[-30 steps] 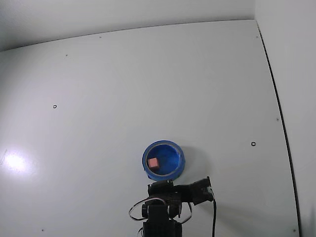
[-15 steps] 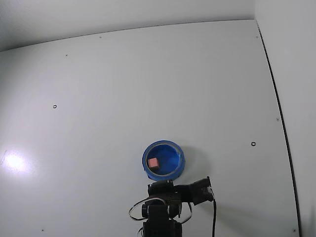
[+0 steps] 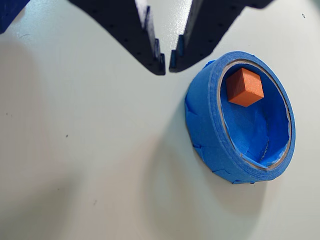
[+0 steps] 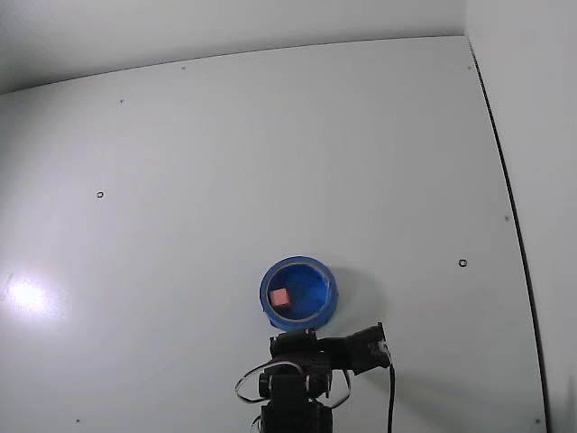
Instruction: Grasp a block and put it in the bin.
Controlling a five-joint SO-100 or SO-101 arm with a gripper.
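Note:
The block (image 3: pixel 244 87), a small cube that looks orange in the wrist view and pink in the fixed view (image 4: pixel 280 297), lies inside the bin (image 3: pixel 205 117), a round low blue container with a thick rim. The cube rests near the bin's wall. In the fixed view the bin (image 4: pixel 320 280) sits on the white table just above the arm. My gripper (image 3: pixel 167 67) hangs above the table to the left of the bin in the wrist view. Its dark fingertips (image 3: pixel 159 59) are almost together and hold nothing.
The white table (image 4: pixel 270 162) spreads wide around the bin, with a few small dark marks (image 4: pixel 462 262). The arm's base and cable (image 4: pixel 311 370) sit at the bottom edge of the fixed view. A table edge line (image 4: pixel 509 207) runs down the right side.

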